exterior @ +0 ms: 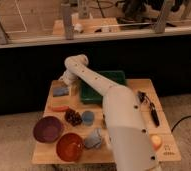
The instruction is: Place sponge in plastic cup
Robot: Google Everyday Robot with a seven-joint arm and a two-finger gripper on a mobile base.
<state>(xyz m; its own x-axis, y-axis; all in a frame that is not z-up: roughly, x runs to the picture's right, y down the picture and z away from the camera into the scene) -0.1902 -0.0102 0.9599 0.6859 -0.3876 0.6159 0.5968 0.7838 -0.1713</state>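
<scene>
Pincer [65, 80] hangs spread wide and empty just above the sponge [60, 91] at the worktop's [141, 86] back corner, seemingly lined up for the grab, with the plastic cup [88, 117] waiting mid-worktop nearby.

The pale gripper [65, 80] hung with the sponge [60, 91] just below its fingers. Behind them the arm [120, 107] was off-white, tubular, smooth, thickening in segments, with small dark dots.
</scene>
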